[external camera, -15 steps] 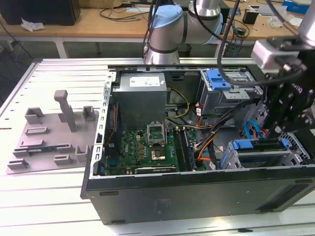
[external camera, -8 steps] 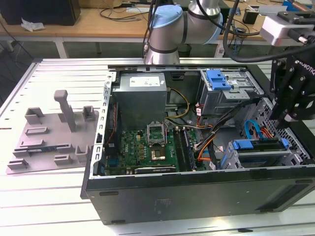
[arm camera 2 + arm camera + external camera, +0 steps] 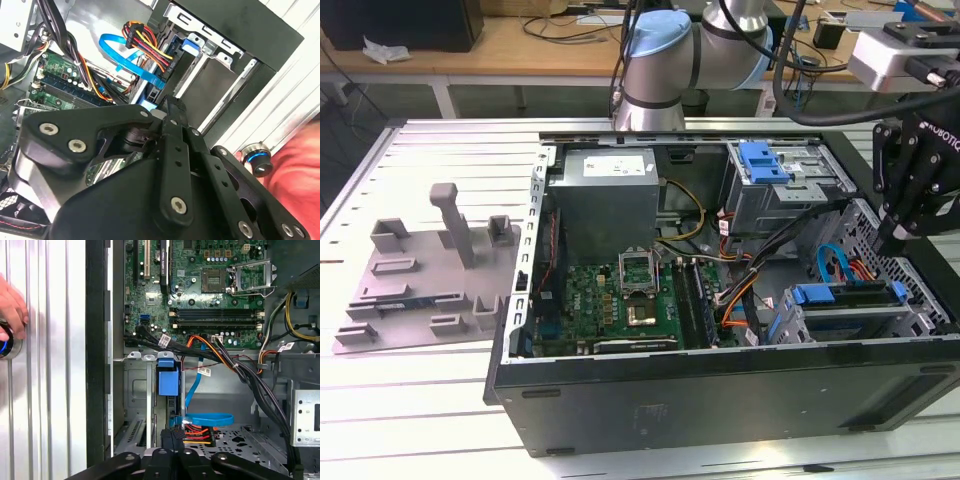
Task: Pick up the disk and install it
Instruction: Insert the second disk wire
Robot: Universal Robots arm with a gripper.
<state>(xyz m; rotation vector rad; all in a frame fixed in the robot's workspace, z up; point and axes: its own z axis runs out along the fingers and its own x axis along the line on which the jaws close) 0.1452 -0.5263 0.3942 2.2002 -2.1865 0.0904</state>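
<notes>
The disk point(image 3: 848, 320) sits edge-up in the lower drive bay at the exterior view's right end of the open computer case, its blue bracket point(image 3: 820, 295) along the top. In the first wrist view the same blue bracket point(image 3: 167, 377) stands in the bay slot. My black gripper point(image 3: 893, 238) hangs just above that end of the case, over the blue data cable and the bay. Its fingers meet at the tips in both wrist views, shut with nothing between them point(image 3: 174, 434) point(image 3: 170, 102), close to the coloured power plug point(image 3: 197, 431).
The case point(image 3: 720, 390) lies on its side on a slatted metal table, motherboard point(image 3: 620, 300) and grey power supply point(image 3: 605, 195) exposed. An upper bay carries a blue latch point(image 3: 765, 160). A grey fixture point(image 3: 430, 270) lies at the exterior view's left. A hand point(image 3: 11, 305) rests on a lit round button point(image 3: 6, 342).
</notes>
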